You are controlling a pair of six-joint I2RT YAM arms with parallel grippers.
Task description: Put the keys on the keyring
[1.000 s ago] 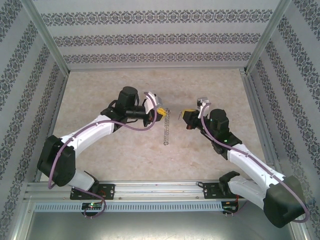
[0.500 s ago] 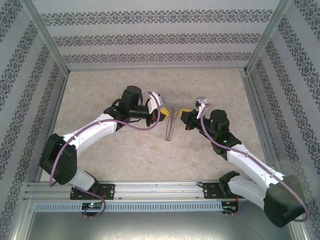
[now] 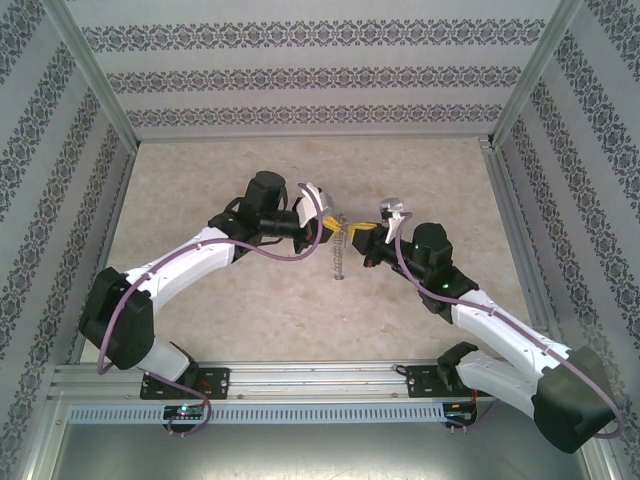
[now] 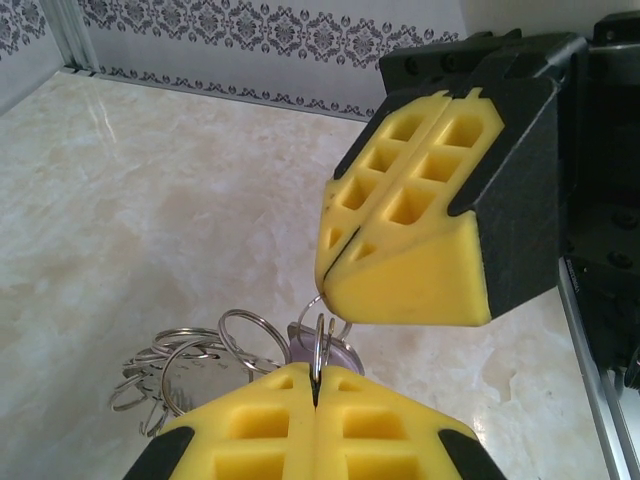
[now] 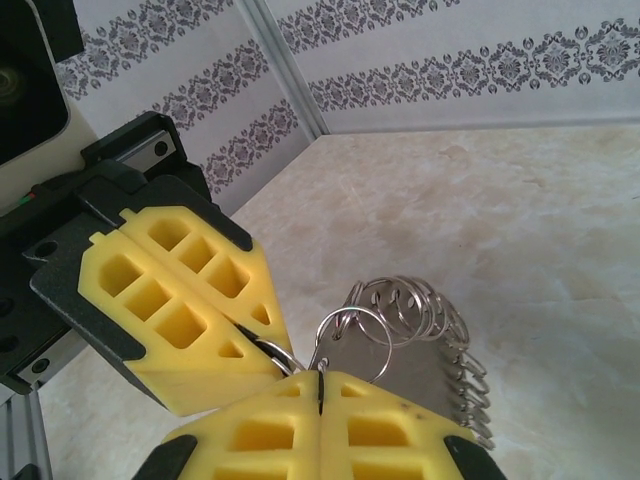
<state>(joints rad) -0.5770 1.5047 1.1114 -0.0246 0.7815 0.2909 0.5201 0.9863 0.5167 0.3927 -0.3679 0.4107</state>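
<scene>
Both pairs of jaws are shut tight and meet tip to tip above the middle of the desk (image 3: 200, 180). The right jaws hold the lilac-headed key by its small ring, and the left jaws pinch a thin loop of the keyring (image 3: 340, 255). The rest of it hangs straight down between them, with the lilac-headed key (image 4: 343, 356) just behind the left jaws' loop, about equally near either arm.

Bright, even light; soft shadows
</scene>
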